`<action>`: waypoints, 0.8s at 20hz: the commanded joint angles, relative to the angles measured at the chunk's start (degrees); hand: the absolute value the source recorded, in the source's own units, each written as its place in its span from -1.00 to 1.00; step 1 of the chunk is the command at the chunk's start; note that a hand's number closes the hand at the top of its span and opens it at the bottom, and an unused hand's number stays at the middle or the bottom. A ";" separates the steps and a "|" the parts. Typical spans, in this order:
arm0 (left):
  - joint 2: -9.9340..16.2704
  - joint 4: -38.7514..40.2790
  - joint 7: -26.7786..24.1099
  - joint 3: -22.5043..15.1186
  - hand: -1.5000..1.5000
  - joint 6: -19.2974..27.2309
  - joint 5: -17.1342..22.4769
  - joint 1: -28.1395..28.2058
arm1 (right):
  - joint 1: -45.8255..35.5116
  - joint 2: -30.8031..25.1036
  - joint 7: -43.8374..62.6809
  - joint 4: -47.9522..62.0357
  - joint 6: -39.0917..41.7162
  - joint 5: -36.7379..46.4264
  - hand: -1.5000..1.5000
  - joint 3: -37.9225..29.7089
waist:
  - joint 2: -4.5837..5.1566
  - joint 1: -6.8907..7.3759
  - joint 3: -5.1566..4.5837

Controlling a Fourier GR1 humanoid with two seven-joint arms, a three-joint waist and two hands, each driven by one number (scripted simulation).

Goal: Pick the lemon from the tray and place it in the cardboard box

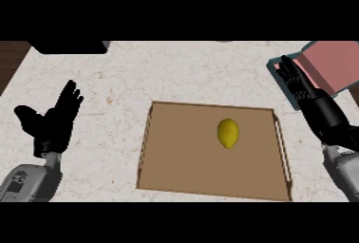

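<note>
A yellow lemon [227, 133] lies in the brown tray [175, 161], a little right of its middle. The cardboard box [329, 64], with a pinkish inside and a blue-grey rim, stands at the counter's far right. My right hand [298, 83] is open with straight fingers, in front of the box's left edge and apart from the lemon. My left hand [52, 118] is open at the left of the counter, fingers up, away from the tray.
A dark object [67, 46] sits at the counter's back left edge. The pale marble counter [189, 71] stretches between the tray and the back edge.
</note>
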 commanded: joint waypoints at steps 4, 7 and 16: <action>0.02 -4.00 -1.20 2.64 0.00 1.56 1.03 1.99 | 11.39 6.26 0.79 3.56 -20.64 -3.49 1.00 -13.91 | -1.77 -3.55 -0.24; -0.94 -4.98 -1.68 2.56 0.00 1.46 1.65 1.78 | 19.89 -5.75 5.90 12.75 -23.75 11.18 1.00 -8.95 | 0.10 -4.36 -1.69; -2.72 -12.45 2.92 -0.55 0.00 1.88 0.97 3.19 | 33.87 4.16 11.81 -11.12 -47.28 19.24 -1.00 -5.15 | -0.95 -0.68 -0.55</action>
